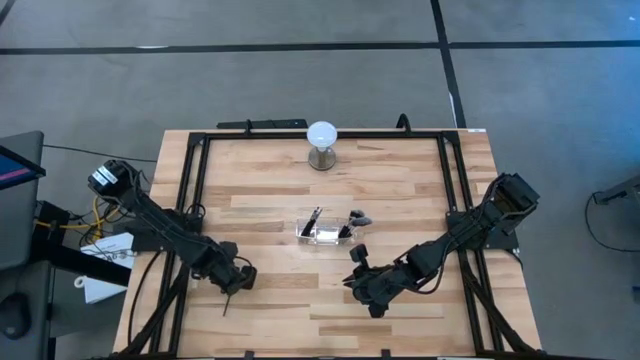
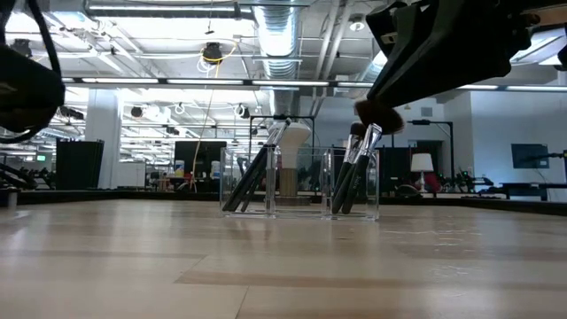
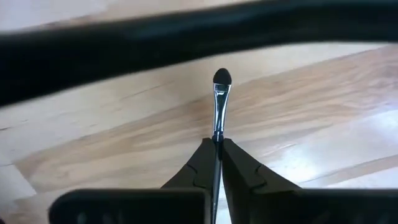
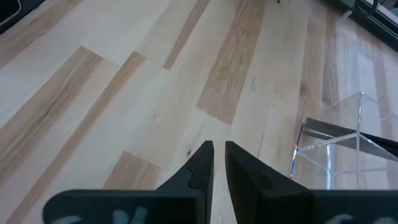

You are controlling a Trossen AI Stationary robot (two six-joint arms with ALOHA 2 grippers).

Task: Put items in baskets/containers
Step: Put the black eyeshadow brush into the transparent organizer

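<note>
The clear holder (image 1: 325, 232) stands mid-table, glinting in the low view (image 2: 301, 182), with several slim dark brushes (image 2: 354, 168) leaning inside it; one corner of the holder shows in the right wrist view (image 4: 329, 146). My left gripper (image 1: 238, 281) is near the table's near-left part and is shut on a thin brush (image 3: 219, 99) with a silver ferrule and a small dark tip. My right gripper (image 1: 362, 287) hovers near-right of the holder, and its fingers (image 4: 217, 155) are shut with nothing between them. My left gripper pinches the brush between its two fingertips on the handle just behind the silver ferrule (image 3: 217, 134). The fingers point down across the brush, so its dark tip (image 3: 222, 77) sticks out to one side of them. The rest of the handle shows between the fingers.
A white globe on a metal base (image 1: 322, 140) stands near the far edge. A black frame (image 1: 200, 180) borders the wooden table on the left, right and far sides. Bare wood lies between the two grippers, near of the holder.
</note>
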